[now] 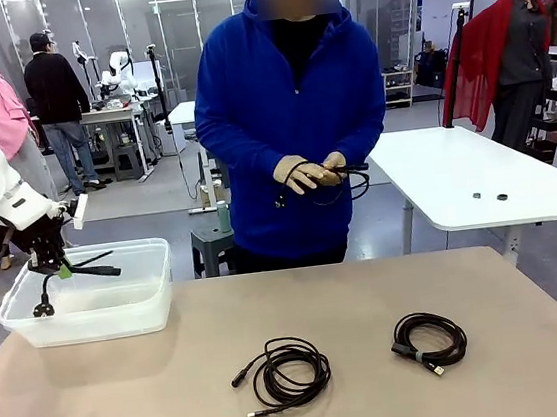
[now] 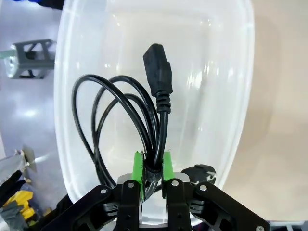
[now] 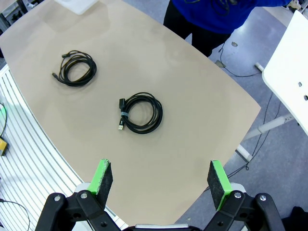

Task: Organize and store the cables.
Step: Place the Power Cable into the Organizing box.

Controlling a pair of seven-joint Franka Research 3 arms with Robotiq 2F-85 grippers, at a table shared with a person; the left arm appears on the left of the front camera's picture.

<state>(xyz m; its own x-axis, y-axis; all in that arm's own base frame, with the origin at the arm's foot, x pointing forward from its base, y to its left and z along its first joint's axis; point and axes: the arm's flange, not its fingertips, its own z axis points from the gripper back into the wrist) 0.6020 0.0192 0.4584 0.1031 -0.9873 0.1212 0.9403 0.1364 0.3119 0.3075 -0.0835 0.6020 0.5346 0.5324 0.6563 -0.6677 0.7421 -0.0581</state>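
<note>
Held cable (image 2: 158, 79): gripped by the closed left claw (image 2: 153, 166) and hung in loose loops over the clear bin (image 1: 146, 284).
Release risk: a loop may be left over the rim or caught on the pads, so the cable is dragged out.
Middle coil (image 1: 322, 370), right coil (image 1: 455, 341): laid apart on the tabletop (image 1: 130, 407).
Pickup risk: a coil may be unwound if only one strand is caught.
Right claw (image 3: 160, 168): wide open, empty, held high.

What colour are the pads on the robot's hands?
Green pads, clearest in the right wrist view.
</note>
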